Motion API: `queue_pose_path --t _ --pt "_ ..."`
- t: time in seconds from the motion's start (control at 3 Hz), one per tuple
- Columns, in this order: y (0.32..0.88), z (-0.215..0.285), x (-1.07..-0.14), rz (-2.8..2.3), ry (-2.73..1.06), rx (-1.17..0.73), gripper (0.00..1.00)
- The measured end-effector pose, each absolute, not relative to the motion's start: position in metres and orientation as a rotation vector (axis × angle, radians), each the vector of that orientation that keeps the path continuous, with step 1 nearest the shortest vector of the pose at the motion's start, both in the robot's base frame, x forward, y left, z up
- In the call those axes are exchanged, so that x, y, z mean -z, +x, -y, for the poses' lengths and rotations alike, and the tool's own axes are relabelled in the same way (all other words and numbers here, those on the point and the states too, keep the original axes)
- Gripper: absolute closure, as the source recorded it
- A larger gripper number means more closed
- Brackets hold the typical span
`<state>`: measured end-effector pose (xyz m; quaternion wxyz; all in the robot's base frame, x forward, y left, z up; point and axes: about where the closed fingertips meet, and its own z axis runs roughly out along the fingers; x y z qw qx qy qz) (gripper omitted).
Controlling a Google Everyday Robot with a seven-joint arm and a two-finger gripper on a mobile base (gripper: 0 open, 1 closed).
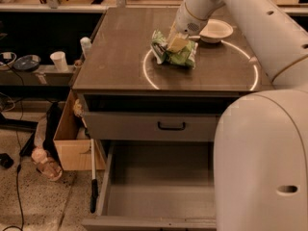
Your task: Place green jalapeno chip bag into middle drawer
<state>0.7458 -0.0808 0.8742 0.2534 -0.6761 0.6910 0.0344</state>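
My claw (pixel 176 43) down on green jalapeno chip bag (pixel 185 57), on table (pixel 120 47) | grip: cannot tell | middle drawer (pixel 159 196) open below

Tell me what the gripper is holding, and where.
Cannot tell: the gripper is at the top of the green jalapeno chip bag on the cabinet.

Smooth white rounded arm (pixel 269 32), small dark screw holes (pixel 267 12), yellowish claw (pixel 176 43) over the countertop (pixel 120 57)
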Motion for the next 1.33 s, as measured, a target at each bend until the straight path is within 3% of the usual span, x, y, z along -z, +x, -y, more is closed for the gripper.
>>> queue_pose_path --t 0.33,1.33 --pt "0.746 0.08 -0.876 -1.879 -1.837 -0.095 1.0" --pt "0.726 0.113 -0.922 -1.781 -1.835 -0.076 1.0"
